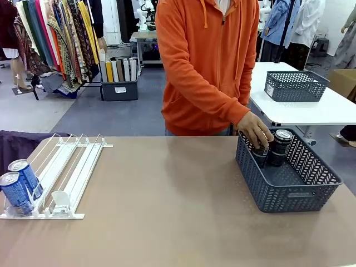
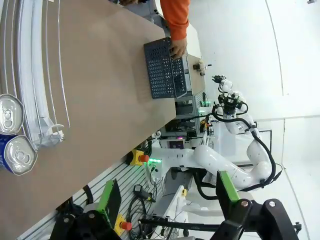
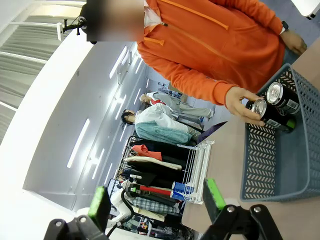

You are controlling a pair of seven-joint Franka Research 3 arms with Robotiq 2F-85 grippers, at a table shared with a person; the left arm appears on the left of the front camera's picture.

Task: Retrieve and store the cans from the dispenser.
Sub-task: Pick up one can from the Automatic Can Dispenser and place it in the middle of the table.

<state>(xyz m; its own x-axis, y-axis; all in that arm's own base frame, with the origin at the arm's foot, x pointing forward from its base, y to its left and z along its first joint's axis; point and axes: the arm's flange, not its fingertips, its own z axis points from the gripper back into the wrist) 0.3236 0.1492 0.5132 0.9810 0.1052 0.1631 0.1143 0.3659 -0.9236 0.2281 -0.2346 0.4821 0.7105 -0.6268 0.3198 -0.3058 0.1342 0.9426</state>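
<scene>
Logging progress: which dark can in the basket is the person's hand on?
The dark can on the robot's left, under the hand; the other can stands free.

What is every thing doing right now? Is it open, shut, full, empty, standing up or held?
left pincer: open, holding nothing.
right pincer: open, holding nothing.
dispenser: holds two cans, other lanes bare.
blue cans: upright at the dispenser's near end.
grey basket: holds two cans.
dark cans: upright inside the grey basket.
person's hand: gripping one dark can.
</scene>
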